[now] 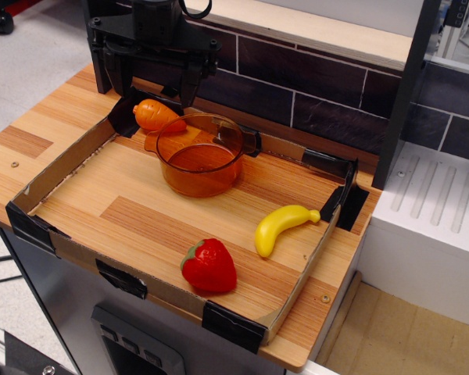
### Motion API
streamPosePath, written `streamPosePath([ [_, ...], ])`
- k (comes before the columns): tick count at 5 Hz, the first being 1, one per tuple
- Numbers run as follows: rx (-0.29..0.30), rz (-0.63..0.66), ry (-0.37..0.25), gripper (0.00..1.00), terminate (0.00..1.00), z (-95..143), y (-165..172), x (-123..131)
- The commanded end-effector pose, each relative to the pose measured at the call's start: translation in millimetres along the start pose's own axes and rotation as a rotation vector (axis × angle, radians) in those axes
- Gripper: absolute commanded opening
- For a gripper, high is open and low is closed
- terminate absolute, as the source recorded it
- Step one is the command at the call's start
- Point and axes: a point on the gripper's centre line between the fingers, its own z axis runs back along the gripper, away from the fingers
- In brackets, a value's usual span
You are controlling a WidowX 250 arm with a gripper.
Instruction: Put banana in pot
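The yellow banana (pixel 284 226) lies on the wooden floor of the cardboard tray, at its right side near the right wall. The amber translucent pot (pixel 201 156) stands upright and empty toward the back of the tray, well left of the banana. My black gripper (pixel 156 87) hangs at the tray's back left corner, behind the pot and above an orange carrot (pixel 158 115). Its two fingers stand apart with nothing between them.
A red strawberry (pixel 209 266) lies near the tray's front wall. The low cardboard tray (pixel 62 168) with black taped corners sits on a wooden table. A dark tiled wall runs behind it. A white drain rack (pixel 438 226) stands to the right.
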Motion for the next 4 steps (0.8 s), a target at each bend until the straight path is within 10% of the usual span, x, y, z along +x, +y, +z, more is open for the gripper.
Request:
streamPosePath([
  [1,0.0,0.0,0.0,1.0,0.0,0.0,0.0,0.0],
  [2,-0.024,-0.143,-0.064,1.0,0.0,11.6,-20.6,-1.0],
  [4,-0.201,-0.305,0.024,1.0,0.0,30.5,-60.3,-14.1],
])
